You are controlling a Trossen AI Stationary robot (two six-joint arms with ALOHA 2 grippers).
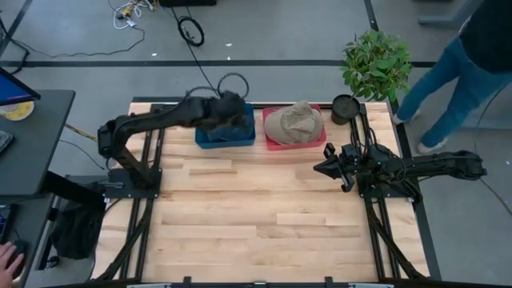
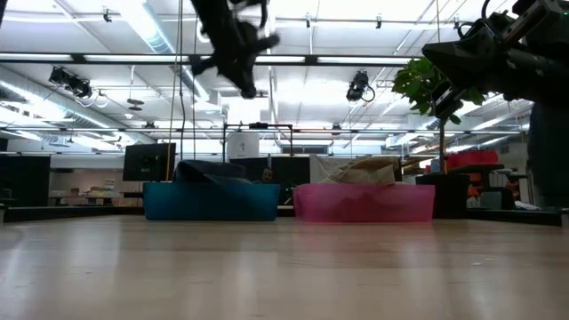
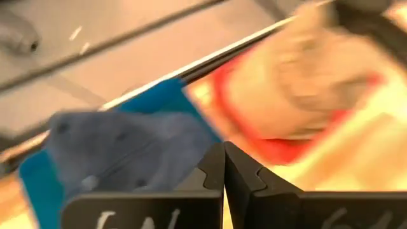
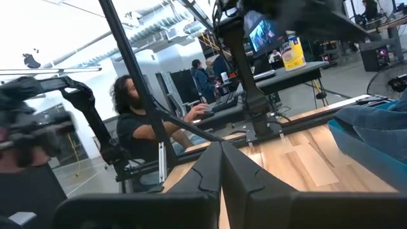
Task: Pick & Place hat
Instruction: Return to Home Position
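Observation:
A grey-blue hat (image 3: 121, 146) lies in the blue bin (image 1: 225, 138) at the table's far side. Its dark top (image 2: 209, 171) shows above the bin's wall in the low view. A tan hat (image 1: 294, 122) lies in the red bin (image 1: 276, 145) next to it. My left gripper (image 1: 238, 106) hangs shut and empty high over the blue bin (image 2: 212, 203), with its fingertips (image 3: 224, 159) closed together above the hat. My right gripper (image 1: 319, 169) waits shut at the table's right side, raised off the table (image 2: 428, 50).
A potted plant (image 1: 374, 66) stands at the far right corner beside the red bin. A person (image 1: 472, 64) stands beyond that corner, and another sits at a desk (image 4: 137, 130) past the table's left. The bare wooden tabletop (image 1: 264, 224) stretches toward the near edge.

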